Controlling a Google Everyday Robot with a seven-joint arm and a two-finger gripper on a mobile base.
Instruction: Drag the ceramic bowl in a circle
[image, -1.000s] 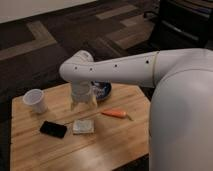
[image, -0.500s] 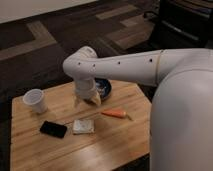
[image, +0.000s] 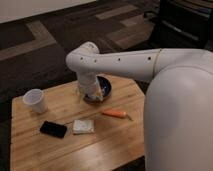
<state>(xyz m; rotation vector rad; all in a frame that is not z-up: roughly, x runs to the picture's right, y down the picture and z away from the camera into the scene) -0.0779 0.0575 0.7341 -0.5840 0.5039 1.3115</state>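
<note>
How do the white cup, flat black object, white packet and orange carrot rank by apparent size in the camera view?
1. white cup
2. flat black object and white packet, about alike
3. orange carrot, long but thinnest
The gripper is at the ceramic bowl, hiding part of it, so the bowl is unranked.

On the wooden table (image: 40, 152) a white cup (image: 35, 100) stands at 10 o'clock, a black phone (image: 53, 129) lies at 8 o'clock, a pale square packet (image: 83, 126) near the middle, an orange carrot (image: 115, 113) at 3 o'clock; the gripper (image: 94, 95) hangs at 12 o'clock
</note>
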